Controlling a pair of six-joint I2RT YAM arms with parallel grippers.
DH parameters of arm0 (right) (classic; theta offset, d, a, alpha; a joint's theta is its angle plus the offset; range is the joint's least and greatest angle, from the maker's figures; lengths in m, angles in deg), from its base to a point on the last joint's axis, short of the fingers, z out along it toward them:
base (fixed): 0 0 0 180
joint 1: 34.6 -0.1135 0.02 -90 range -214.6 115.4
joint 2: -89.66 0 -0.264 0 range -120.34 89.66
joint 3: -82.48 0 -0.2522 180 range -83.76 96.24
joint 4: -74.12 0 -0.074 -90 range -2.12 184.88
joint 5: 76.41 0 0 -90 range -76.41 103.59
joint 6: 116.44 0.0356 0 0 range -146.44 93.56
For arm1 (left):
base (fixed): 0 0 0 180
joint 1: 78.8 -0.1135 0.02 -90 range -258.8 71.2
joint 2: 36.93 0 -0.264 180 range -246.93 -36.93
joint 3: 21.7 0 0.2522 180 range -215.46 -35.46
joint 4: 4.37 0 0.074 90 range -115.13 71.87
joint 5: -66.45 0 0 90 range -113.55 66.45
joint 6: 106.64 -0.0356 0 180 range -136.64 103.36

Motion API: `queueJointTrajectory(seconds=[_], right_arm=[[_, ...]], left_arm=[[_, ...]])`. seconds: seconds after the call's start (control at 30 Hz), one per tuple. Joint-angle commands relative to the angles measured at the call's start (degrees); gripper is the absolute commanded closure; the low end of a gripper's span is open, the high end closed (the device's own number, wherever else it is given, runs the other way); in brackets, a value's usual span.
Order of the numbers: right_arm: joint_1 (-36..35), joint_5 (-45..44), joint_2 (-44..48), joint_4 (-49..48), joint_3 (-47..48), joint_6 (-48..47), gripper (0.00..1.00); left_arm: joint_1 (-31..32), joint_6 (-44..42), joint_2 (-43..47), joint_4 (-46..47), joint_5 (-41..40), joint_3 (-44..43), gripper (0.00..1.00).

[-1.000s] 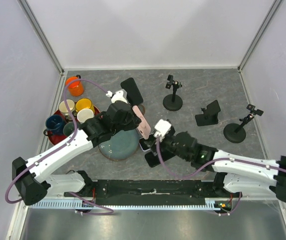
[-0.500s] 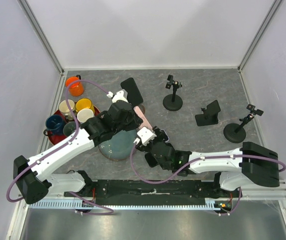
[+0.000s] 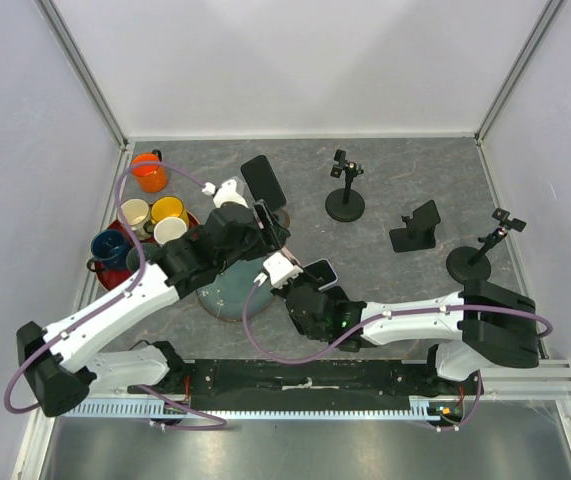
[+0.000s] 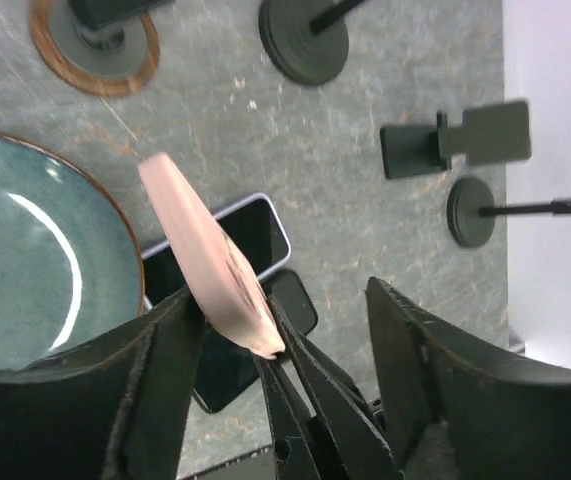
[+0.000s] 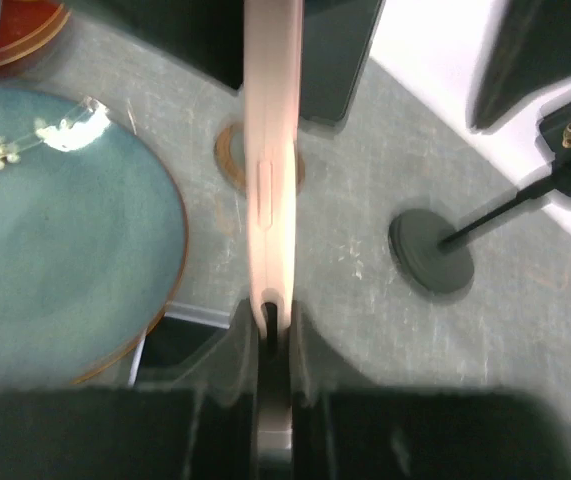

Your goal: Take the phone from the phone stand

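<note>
A pink phone [image 4: 205, 265] hangs edge-on above the table, clear of every stand. My right gripper [image 5: 272, 325] is shut on its lower end, and the phone [image 5: 270, 150] rises straight out of those jaws. In the left wrist view my left gripper [image 4: 283, 295] stands open around that same end. The phone rests near the left finger [image 4: 155, 380], with a wide gap to the other finger. The closest phone stand [image 4: 95, 40] has a round brown-rimmed base [image 5: 230, 160] and stands just beyond the phone. From above, both grippers [image 3: 265, 225] [image 3: 277, 250] meet beside the bowl.
A teal bowl [image 3: 227, 288] sits left of the grippers. Two dark phones [image 4: 255, 230] lie flat under them. Mugs fill a red tray [image 3: 115, 270] at the left, with an orange mug [image 3: 148, 172] behind. More black stands [image 3: 420, 228] [image 3: 345, 200] [image 3: 475, 262] stand to the right.
My right gripper swung in from the right and shut on the phone's lower end. My left gripper, shut on the phone before, has opened.
</note>
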Motion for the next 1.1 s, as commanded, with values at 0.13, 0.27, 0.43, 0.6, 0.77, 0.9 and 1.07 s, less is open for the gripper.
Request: queueJointTrajectory(seconds=[0.13, 0.27, 0.43, 0.6, 0.77, 0.9, 1.07], right_arm=[[4.46, 7.36, 9.31, 17.27, 0.68, 12.64, 1.0], [10.78, 16.58, 16.0, 26.76, -0.38, 19.16, 1.0], [24.05, 30.9, 22.68, 41.7, 0.23, 23.91, 1.0], [37.67, 44.36, 24.1, 50.77, 0.33, 26.46, 1.0], [49.61, 59.99, 22.17, 50.34, -1.17, 26.99, 1.0], [54.99, 67.12, 18.57, 48.76, -1.69, 26.03, 1.0], [58.69, 72.68, 15.23, 46.73, -1.52, 24.09, 1.0]], left_arm=[[-0.9, -10.53, 11.12, 2.98, -10.85, -1.29, 0.14], [-2.65, -20.35, 14.64, 2.36, -12.8, -2.09, 0.08], [-6.7, -30.82, 15.97, 1.06, -8.95, -1.65, 0.03], [-9.16, -34.26, 16.32, -0.45, -3.14, 0.28, 0.0], [-10.48, -36.2, 18.34, 0.16, -2.69, 4.23, 0.0], [-12.41, -36.2, 19.39, 0.35, -1.73, 7.49, 0.0], [-15.13, -36.56, 20.45, 0.34, 0.11, 8.64, 0.0]])
